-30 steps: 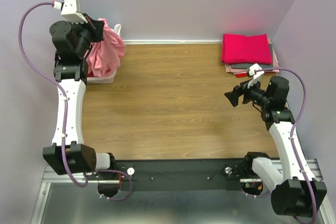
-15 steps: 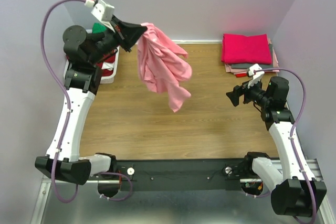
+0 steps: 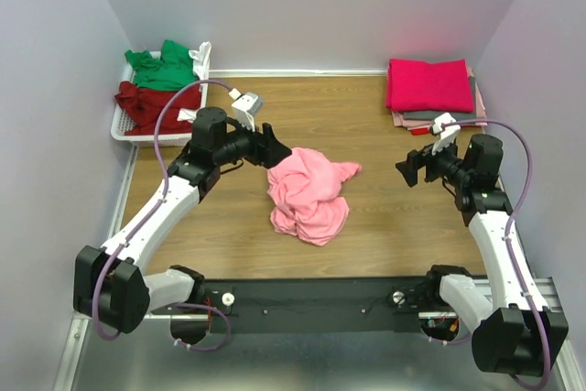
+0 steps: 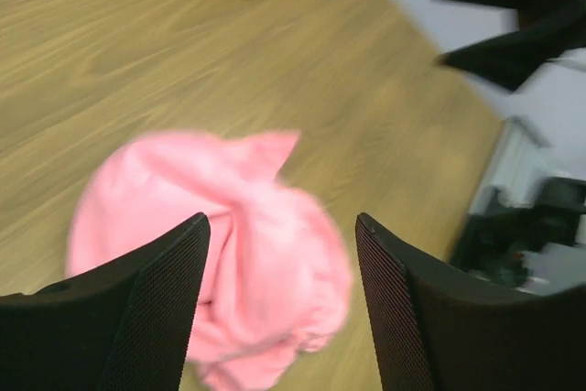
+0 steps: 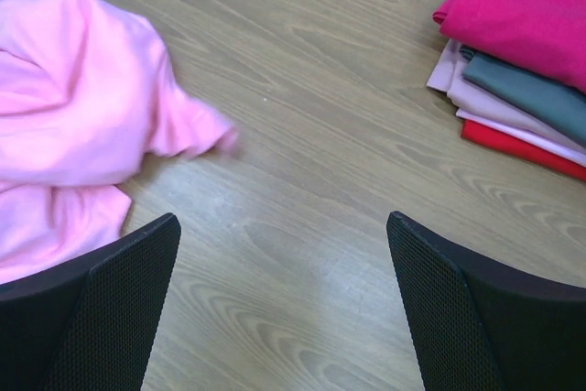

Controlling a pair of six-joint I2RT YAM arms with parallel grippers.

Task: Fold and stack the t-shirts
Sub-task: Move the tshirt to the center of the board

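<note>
Centrally, the pink t-shirt [image 3: 309, 197] lies crumpled on the counter [image 3: 394, 235], showing no clear long axis. The left tool [image 3: 282, 153] hovers just beside its far-left edge, jaws apart and empty. The right tool [image 3: 405, 171], likewise spread and empty, stands well apart to the right. The left arm is nearer.

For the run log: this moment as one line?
left gripper: jaws open, empty | right gripper: jaws open, empty | light pink cloth t-shirt: crumpled on wooden table | folded t-shirt stack: far right
</note>
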